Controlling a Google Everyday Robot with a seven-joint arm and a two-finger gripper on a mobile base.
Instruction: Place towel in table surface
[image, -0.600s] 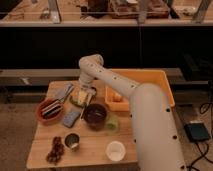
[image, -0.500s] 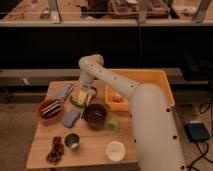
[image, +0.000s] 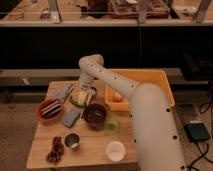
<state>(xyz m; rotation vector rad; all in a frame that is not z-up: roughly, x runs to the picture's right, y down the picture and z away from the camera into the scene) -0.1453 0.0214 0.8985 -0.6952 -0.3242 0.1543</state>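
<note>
A grey folded cloth (image: 64, 92), which looks like the towel, lies on the wooden table (image: 90, 150) at its back left. My gripper (image: 83, 96) hangs from the white arm (image: 120, 87) just right of the cloth. It is low over a yellow-green item (image: 80, 98) near the table's back middle. The gripper's tip blends into that item.
A red bowl (image: 50, 109) sits at the left, with a blue-grey pad (image: 71, 118) beside it. A dark bowl (image: 94, 115), a green cup (image: 112, 123), a white cup (image: 115, 150), a small tin (image: 73, 141) and a dark bunch (image: 55, 150) stand nearer. An orange bin (image: 145, 80) is at the back right.
</note>
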